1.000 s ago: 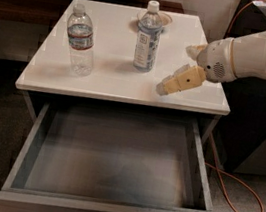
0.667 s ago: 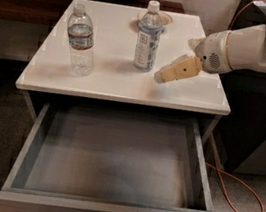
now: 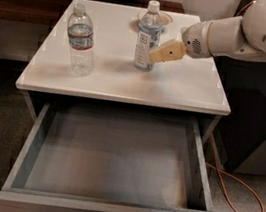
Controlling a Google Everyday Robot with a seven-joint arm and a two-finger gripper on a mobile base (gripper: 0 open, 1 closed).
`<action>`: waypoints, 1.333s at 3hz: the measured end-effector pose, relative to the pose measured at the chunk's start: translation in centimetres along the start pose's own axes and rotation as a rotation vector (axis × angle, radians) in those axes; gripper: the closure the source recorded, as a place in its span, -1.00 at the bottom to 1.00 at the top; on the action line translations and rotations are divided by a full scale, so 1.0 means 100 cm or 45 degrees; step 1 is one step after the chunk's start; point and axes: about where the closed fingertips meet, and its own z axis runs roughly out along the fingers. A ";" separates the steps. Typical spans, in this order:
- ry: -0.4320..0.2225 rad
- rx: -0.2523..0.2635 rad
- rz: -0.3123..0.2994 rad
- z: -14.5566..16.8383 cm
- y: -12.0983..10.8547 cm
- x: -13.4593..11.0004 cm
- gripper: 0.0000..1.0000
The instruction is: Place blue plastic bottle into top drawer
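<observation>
The blue plastic bottle [image 3: 147,37] stands upright near the back middle of the white tabletop [image 3: 117,80], white cap up, blue-and-white label facing me. My gripper [image 3: 157,55] reaches in from the right on a white arm; its tan fingers lie right against the bottle's right side at label height. The top drawer [image 3: 112,168] is pulled wide open below the tabletop, and its grey inside holds nothing.
A clear bottle [image 3: 81,41] with a narrow red-and-blue band stands at the table's left. A shallow clear dish [image 3: 165,18] sits behind the blue bottle. An orange cable [image 3: 240,189] loops on the floor at right, beside a dark cabinet [image 3: 253,113].
My gripper has moved left and slightly up across the tabletop, from open space to the right of the blue bottle to right beside it. Both bottles and the drawer stayed put.
</observation>
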 end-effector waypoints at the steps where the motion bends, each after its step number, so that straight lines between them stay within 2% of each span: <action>1: -0.042 0.031 0.013 0.024 -0.014 -0.010 -1.00; 2: -0.099 0.047 0.020 0.040 -0.023 -0.022 -1.00; 3: -0.151 0.045 0.016 0.050 -0.024 -0.035 -0.66; 4: -0.193 0.025 0.005 0.053 -0.016 -0.046 -0.20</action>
